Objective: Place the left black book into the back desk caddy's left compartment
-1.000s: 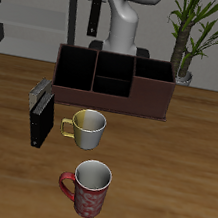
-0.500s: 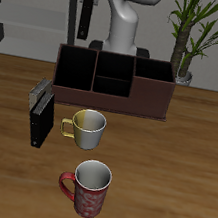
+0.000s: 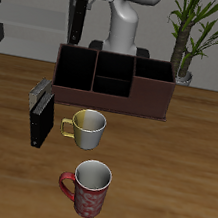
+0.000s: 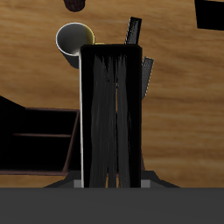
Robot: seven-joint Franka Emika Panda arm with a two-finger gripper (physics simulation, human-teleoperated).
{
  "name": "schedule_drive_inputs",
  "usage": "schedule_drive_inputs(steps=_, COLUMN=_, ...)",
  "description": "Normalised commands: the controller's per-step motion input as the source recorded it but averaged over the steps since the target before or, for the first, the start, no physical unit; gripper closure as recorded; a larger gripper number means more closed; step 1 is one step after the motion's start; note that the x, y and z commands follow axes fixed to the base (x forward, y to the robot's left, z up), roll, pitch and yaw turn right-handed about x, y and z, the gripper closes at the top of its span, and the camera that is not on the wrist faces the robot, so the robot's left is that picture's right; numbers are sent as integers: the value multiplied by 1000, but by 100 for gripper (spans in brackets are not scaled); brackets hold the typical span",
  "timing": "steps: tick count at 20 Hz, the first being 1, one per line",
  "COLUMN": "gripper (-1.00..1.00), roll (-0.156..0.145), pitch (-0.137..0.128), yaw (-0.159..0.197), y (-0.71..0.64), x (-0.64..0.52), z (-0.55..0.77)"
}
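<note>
Nearest the lower edge of the exterior frame stands a red mug (image 3: pixel 87 186), and just above it, toward the centre, a pale metallic mug (image 3: pixel 86 126) with a yellow handle. At mid-left a black book and a silver-grey one stand together on the wooden worktop (image 3: pixel 171 173); neither is the one being carried. Farther up, across the frame's middle, sits the back desk caddy (image 3: pixel 114 82), long, low and reddish-brown, its left compartment (image 3: pixel 74 69) showing dark inner walls at the frame-left end. Above that end, at the upper left, the gripper (image 3: pixel 81 13) hangs with the left black book (image 3: pixel 80 20) held upright beneath it. The wrist view confirms this: the book (image 4: pixel 111 118) fills the centre, clamped between the fingers, with the pale mug and the other books visible past it.

By my reading the task is well along: the book is lifted and carried high, roughly over the target section. What remains is to line it up, lower it between the dark walls, and let go. Nothing is in the compartment yet.
</note>
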Motion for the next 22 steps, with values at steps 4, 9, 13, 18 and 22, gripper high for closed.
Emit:
schedule_drive_inputs(steps=4, gripper=100, roll=-27, pitch=15, yaw=-8, y=-125, x=91, z=-173)
schedule_drive_inputs(steps=9, gripper=100, roll=2, pitch=20, yaw=-18, y=0, x=82, z=-164)
schedule_drive_inputs(steps=13, gripper=100, roll=6, pitch=20, yaw=-26, y=23, x=26, z=-146)
schedule_drive_inputs(steps=18, gripper=100, roll=10, pitch=17, yaw=-10, y=68, x=-14, z=-168)
schedule_drive_inputs(steps=22, gripper=100, roll=15, pitch=9, yaw=-6, y=65, x=-24, z=-148)
